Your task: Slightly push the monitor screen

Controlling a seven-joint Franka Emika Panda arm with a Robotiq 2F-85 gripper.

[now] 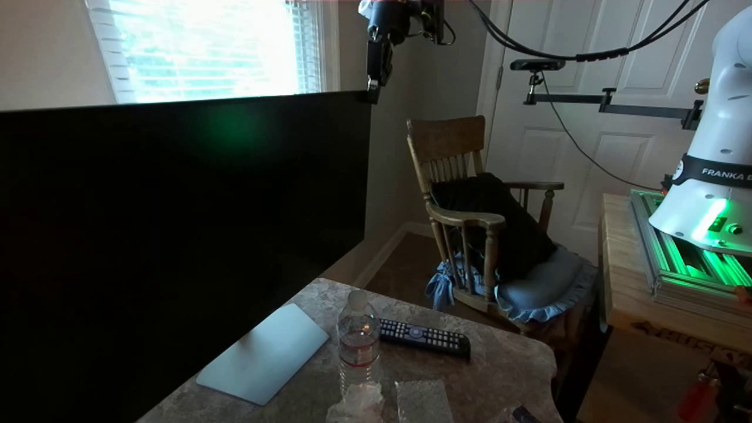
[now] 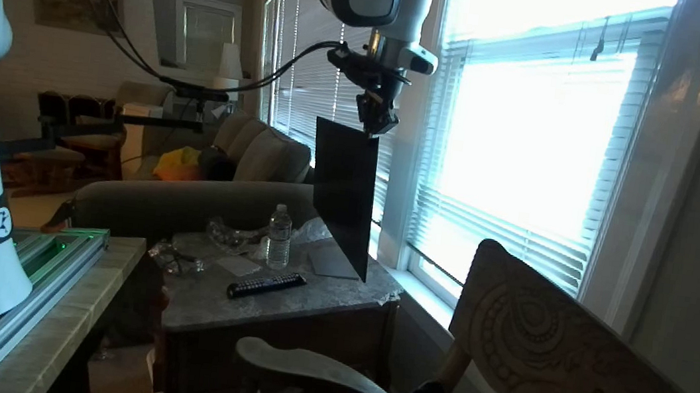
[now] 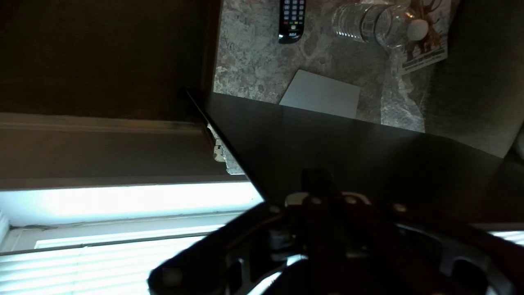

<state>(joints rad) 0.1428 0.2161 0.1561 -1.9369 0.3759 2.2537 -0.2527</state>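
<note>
Nearest in the wrist view, the gripper [image 3: 318,180] looks pressed together, at an upper corner of the monitor screen [image 3: 299,139]; whether they touch cannot be told. The screen stands upright, its back toward the window blinds [image 3: 73,270]. Farther down, the mottled tabletop [image 3: 247,49] bears a grey sheet [image 3: 321,94], a remote control [image 3: 292,20] and a plastic bottle [image 3: 376,23].

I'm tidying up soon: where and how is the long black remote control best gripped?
The long black remote control is likely best pinched across its middle, by the two long edges, coming from above: in both exterior views it lies flat and narrow, and a clear plastic bottle stands upright beside it.
</note>
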